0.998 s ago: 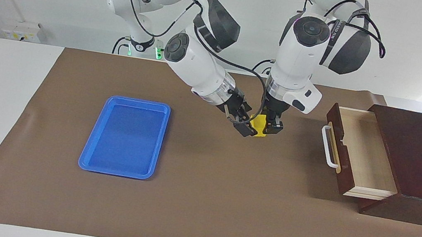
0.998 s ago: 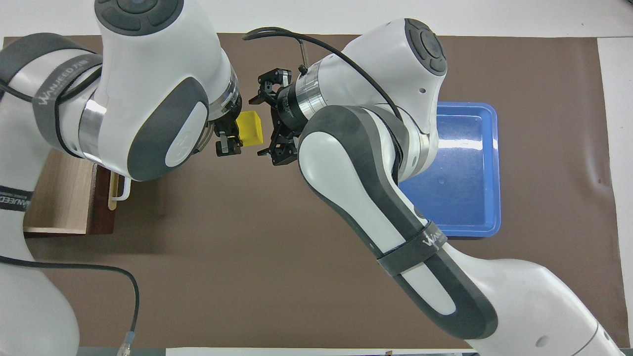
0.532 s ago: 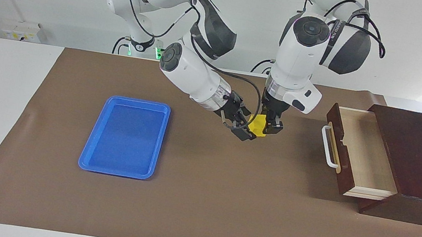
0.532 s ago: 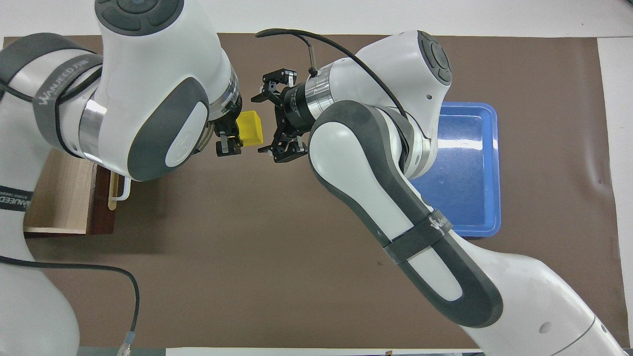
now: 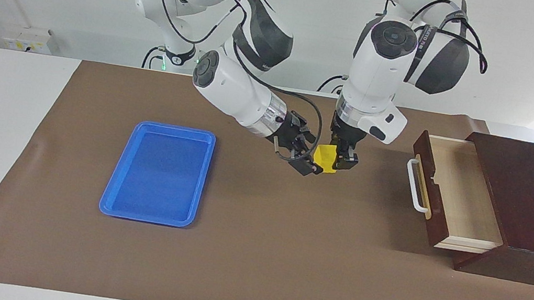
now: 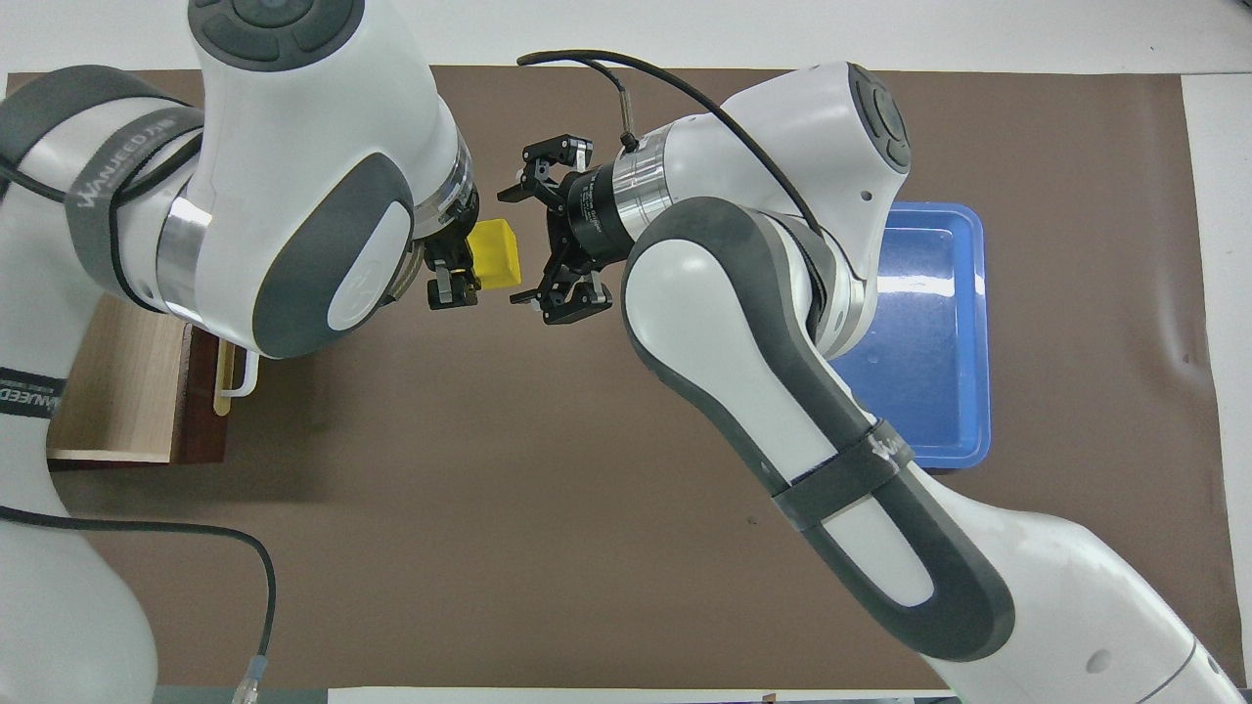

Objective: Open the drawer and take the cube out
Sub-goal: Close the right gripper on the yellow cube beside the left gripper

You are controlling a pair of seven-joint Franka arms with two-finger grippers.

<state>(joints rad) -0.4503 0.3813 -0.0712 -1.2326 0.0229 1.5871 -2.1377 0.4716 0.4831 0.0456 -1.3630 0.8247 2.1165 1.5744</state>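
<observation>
While the left gripper [image 5: 337, 159] is hanging in the air over the brown mat [image 5: 256, 254], it is gripping the small bright yellow plastic cube [image 5: 325, 157] between its two black fingers, which are pointing down. The cube is above the mat, not touching it, and it is sticking out from the left gripper toward the right gripper [image 5: 309, 159].

The right gripper is reaching in from the right arm's end of the table, tilted down and sideways, with its fingers spread wide apart. In the overhead view, one fingertip is standing on each side of the cube [image 6: 492, 253], so the cube is lying just in front of the mouth of this gripper [image 6: 520, 238]. I cannot tell whether the right fingertips are touching the cube; they are not pressing on it.

From the left gripper toward the left arm's end of the table, well apart, the dark reddish-brown wooden drawer [image 5: 451, 193] is standing pulled out of its dark cabinet [image 5: 530, 194], showing pale wood inside, and its white bar handle [image 5: 415, 185] is facing the two grippers.

From the right gripper toward the right arm's end of the table, the blue rectangular plastic tray [image 5: 116, 185] is lying flat on the mat.
</observation>
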